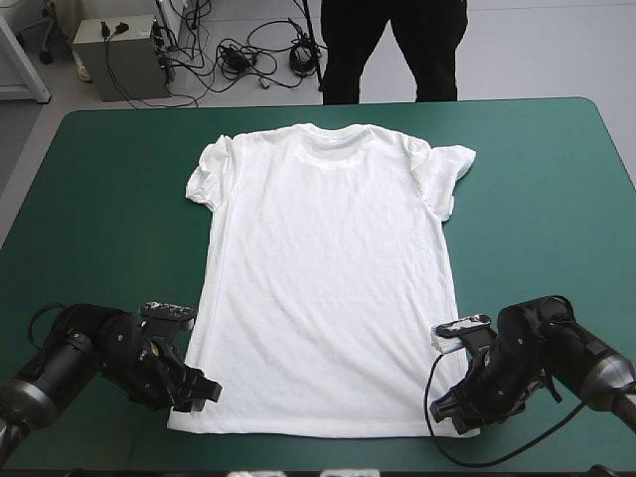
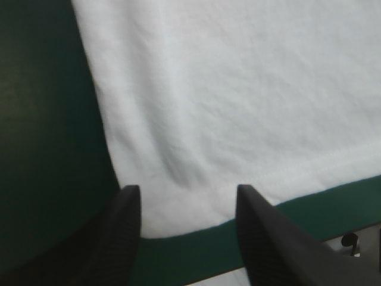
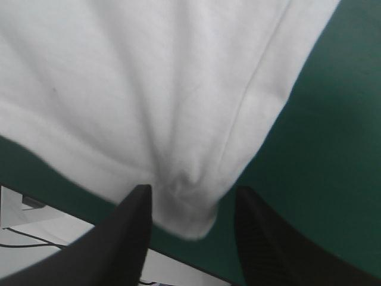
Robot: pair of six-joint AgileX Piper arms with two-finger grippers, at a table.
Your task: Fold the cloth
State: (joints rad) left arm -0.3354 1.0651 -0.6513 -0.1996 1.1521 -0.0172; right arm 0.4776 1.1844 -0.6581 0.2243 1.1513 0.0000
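Note:
The white T-shirt (image 1: pixel 328 278) lies spread flat on the teal-green cover, collar toward the far edge and hem toward the near edge. My left gripper (image 1: pixel 194 393) sits at the hem's near left corner. In the left wrist view it (image 2: pixel 186 187) is open, with the T-shirt's (image 2: pixel 238 89) corner lying flat between its fingers. My right gripper (image 1: pixel 452 407) is at the hem's near right corner. In the right wrist view it (image 3: pixel 191 187) is open around that corner, where the T-shirt (image 3: pixel 149 89) puckers into creases running away from the fingers.
Bare teal-green cover (image 1: pixel 99 199) stretches wide on both sides of the T-shirt. The hem lies close to the table's near edge (image 1: pixel 298 459). The right sleeve (image 1: pixel 447 174) is bunched and partly folded over.

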